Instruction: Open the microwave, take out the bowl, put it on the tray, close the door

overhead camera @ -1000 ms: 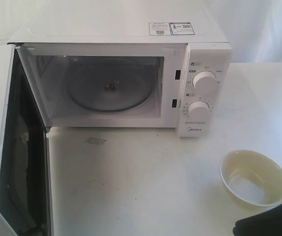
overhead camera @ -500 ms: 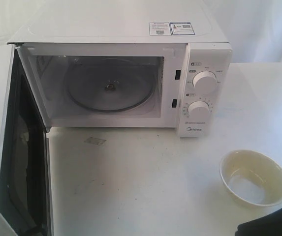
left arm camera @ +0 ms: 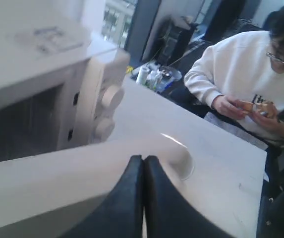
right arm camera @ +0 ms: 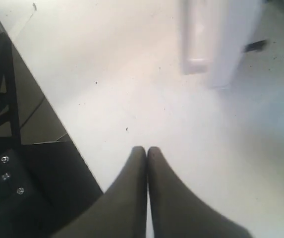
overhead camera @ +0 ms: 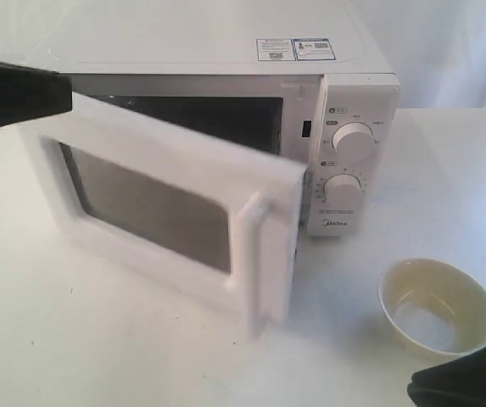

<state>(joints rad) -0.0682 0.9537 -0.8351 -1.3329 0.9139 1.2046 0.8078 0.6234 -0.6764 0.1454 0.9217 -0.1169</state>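
On the white table [overhead camera: 98,339], the glossy cream bowl [overhead camera: 438,305] stands upright.

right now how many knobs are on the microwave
2: upper knob, lower knob directly below it, both on the microwave front, right of the door. None seem hidden.

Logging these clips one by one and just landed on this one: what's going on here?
The left gripper, shut, is at the top edge of the door of the microwave, apparently pushing it closed; the door stands about half shut. The bowl is out, sitting on the table right of the microwave, with no tray in view. The right gripper, also shut and empty, hangs near the bowl.
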